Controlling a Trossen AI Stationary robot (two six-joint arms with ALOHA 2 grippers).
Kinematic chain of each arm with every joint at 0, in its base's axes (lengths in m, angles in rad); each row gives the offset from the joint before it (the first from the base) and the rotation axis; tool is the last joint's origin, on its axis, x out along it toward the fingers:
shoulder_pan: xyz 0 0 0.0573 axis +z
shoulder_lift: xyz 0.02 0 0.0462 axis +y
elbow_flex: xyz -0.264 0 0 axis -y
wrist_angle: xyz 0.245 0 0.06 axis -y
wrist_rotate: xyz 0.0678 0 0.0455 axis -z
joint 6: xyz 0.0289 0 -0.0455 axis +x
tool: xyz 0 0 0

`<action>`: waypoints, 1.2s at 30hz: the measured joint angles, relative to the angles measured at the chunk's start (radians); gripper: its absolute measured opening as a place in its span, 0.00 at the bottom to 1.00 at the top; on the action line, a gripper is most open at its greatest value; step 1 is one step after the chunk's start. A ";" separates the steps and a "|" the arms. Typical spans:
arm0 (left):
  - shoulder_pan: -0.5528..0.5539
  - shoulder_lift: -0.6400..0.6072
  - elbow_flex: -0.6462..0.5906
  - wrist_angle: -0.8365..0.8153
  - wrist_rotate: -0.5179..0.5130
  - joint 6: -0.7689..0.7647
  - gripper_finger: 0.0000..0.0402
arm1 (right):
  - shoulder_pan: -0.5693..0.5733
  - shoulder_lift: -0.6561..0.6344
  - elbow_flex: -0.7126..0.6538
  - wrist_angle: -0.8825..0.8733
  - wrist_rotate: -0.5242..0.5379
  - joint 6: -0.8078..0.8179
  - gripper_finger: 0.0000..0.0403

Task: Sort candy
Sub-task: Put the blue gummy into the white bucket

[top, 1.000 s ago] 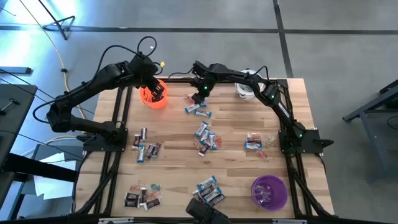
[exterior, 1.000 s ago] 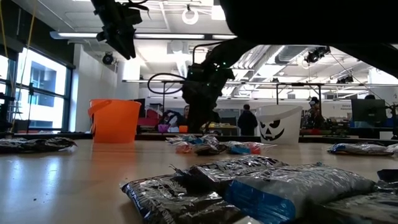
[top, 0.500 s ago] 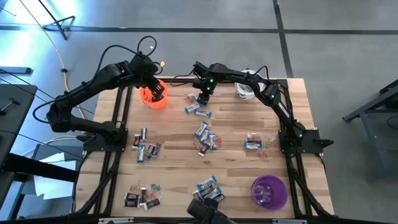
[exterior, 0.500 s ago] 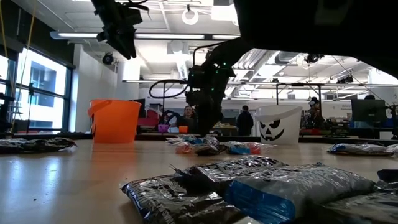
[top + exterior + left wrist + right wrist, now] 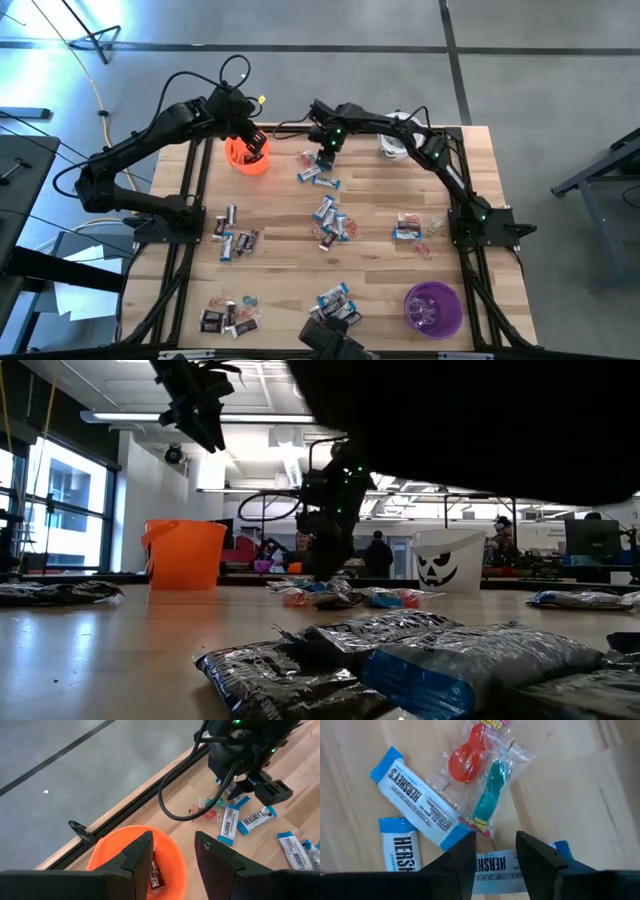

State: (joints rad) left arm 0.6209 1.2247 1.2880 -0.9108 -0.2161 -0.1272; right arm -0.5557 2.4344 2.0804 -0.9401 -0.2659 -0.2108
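Note:
Candy lies in loose groups on the wooden table. At the far middle, blue-and-white bars [image 5: 415,795] lie beside a clear-wrapped red and teal candy [image 5: 480,775]. My right gripper [image 5: 494,851] hangs open just over this group [image 5: 318,177], pointing steeply down. Its fingers stand on either side of another blue-and-white bar [image 5: 495,865] without touching it, as far as shows. My left gripper [image 5: 174,855] hangs open and empty above the orange cup [image 5: 115,855] at the far left, where a dark wrapped piece [image 5: 156,876] lies inside.
A white cup [image 5: 392,145] stands at the far right and a purple cup [image 5: 432,308] at the near right. More candy groups lie at the middle [image 5: 332,222], left [image 5: 235,238], near left [image 5: 230,315], near middle [image 5: 337,305] and right [image 5: 410,230].
My right gripper has rolled about its wrist while staying over the far candy group, its fingers still open. My left gripper has kept still over the orange cup.

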 joint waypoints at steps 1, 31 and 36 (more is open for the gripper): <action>0.000 0.000 0.000 0.000 0.000 0.000 0.33 | 0.000 0.004 0.000 0.001 -0.003 0.000 0.33; 0.000 0.000 0.000 0.000 0.000 -0.004 0.33 | 0.040 0.010 0.000 0.115 0.100 -0.216 0.33; 0.000 0.000 0.000 -0.001 0.000 -0.003 0.33 | 0.040 0.010 0.000 0.093 0.093 -0.006 0.33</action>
State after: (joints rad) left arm 0.6209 1.2247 1.2881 -0.9115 -0.2161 -0.1301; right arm -0.5159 2.4439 2.0800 -0.8467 -0.1727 -0.2166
